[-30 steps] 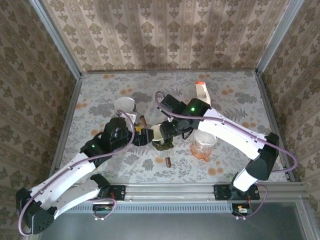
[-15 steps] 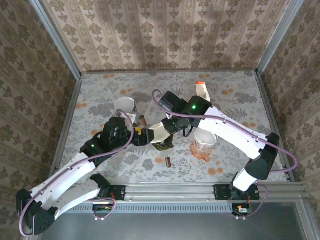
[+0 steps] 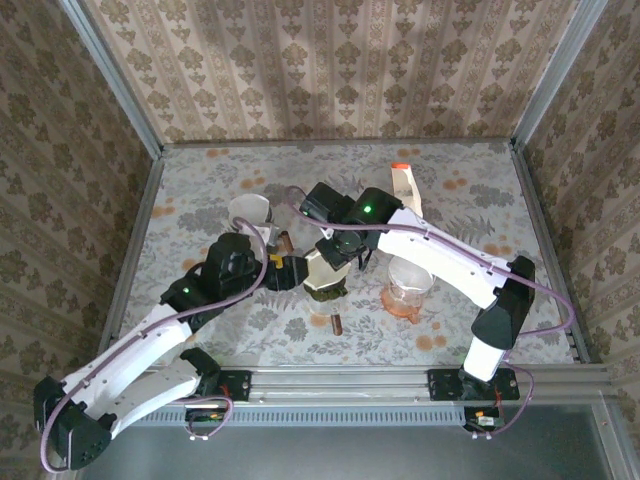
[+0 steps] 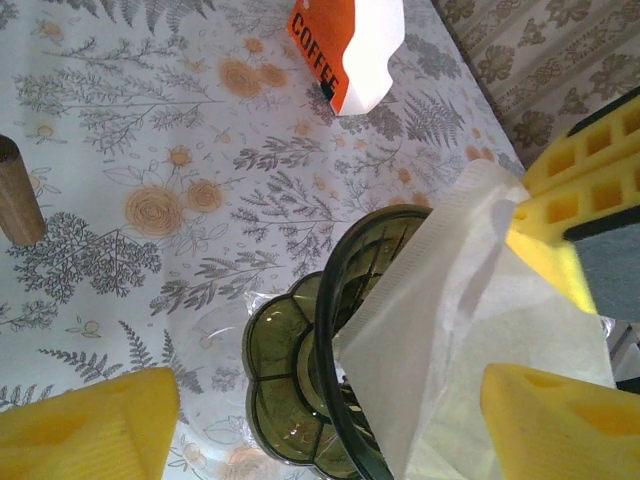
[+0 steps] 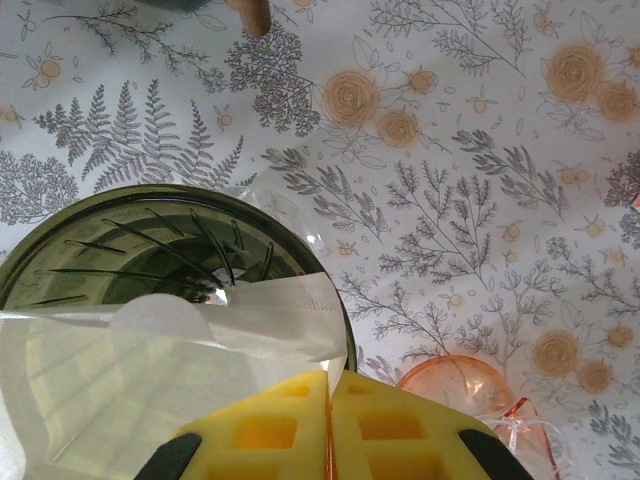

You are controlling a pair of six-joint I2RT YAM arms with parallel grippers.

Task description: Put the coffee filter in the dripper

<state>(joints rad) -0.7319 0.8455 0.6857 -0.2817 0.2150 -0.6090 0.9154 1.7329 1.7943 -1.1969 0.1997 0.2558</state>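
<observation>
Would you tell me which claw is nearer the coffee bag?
Right. The right claw, pinching the filter, is left of the coffee bag; the left claw sits farther left.

Coffee bag (image 4: 345,50), wooden peg (image 4: 17,205), pink glass jug (image 3: 407,290) on floral tabletop (image 3: 480,200).

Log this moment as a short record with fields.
dripper: green, standing on a clear glass server
filter: white paper, held over the dripper's mouth, not seated
right gripper: shut on the filter's edge
left gripper: open, beside the dripper
nearby: coffee bag
</observation>
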